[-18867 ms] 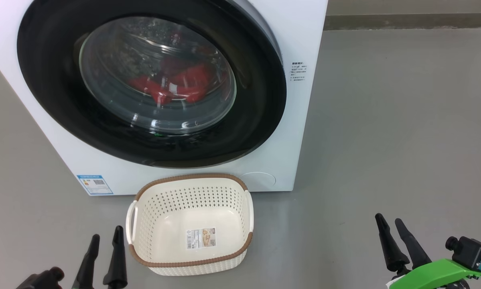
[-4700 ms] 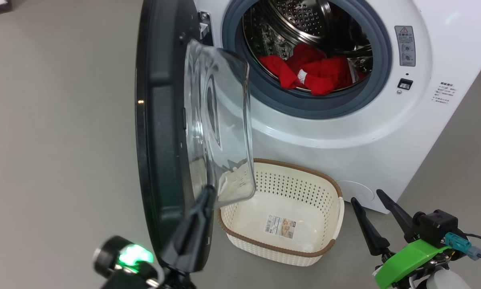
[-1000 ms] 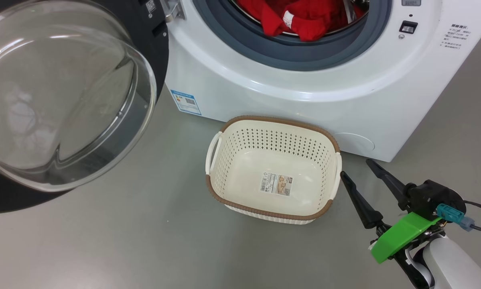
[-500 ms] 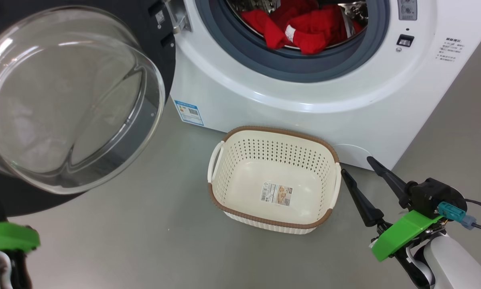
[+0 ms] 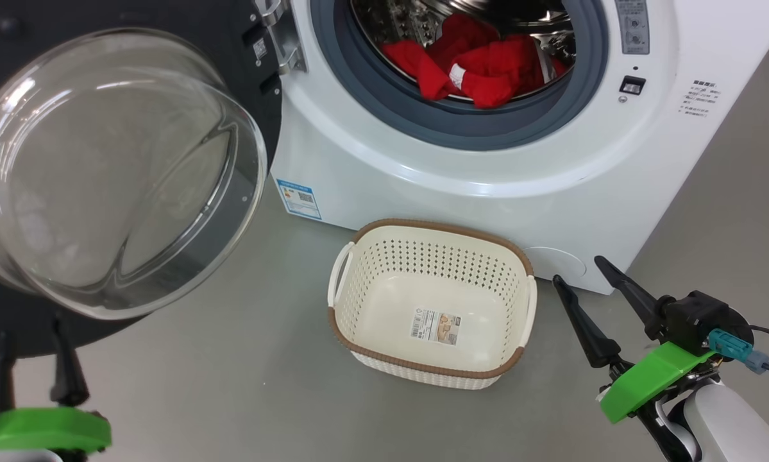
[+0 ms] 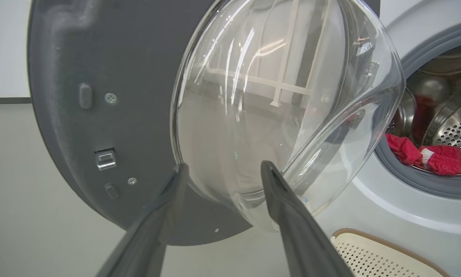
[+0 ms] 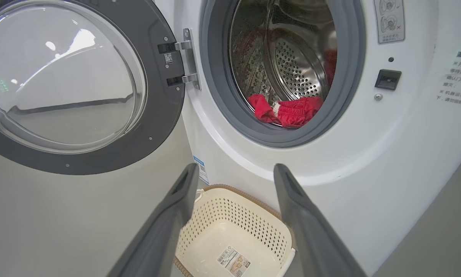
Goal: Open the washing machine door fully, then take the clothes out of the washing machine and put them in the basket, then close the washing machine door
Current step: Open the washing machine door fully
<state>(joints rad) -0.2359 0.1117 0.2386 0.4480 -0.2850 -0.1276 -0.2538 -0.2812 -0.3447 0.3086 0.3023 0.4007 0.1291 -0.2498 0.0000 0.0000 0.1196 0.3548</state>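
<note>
My left end effector [image 5: 34, 372] has its fingers spread apart and holds nothing. In the left wrist view [image 6: 224, 167] they frame the lower bulge of the glass bowl, and I cannot tell whether either finger touches it. It sits low at my left, fingers pointing up at the underside of the washing machine door [image 5: 115, 173]. That is where I would expect it after swinging the door wide.

My right end effector [image 5: 578, 271] is also parted and empty. It hovers just beside the right end of the basket [image 5: 435, 228], angled up and left off a pale forearm in the lower right corner. That pose suits a reach into the drum.

The door hangs open on its left hinge, its inner face turned out and well clear of the opening, so I judge the first step done. The clothes [image 5: 480, 64] lie heaped at the front lip of the drum, inside the grey gasket of the washing machine [image 5: 487, 186]. The basket stands on the floor [image 5: 230, 385] right below the opening, with no clothes in it, so a lifted garment has only a short drop.
</note>
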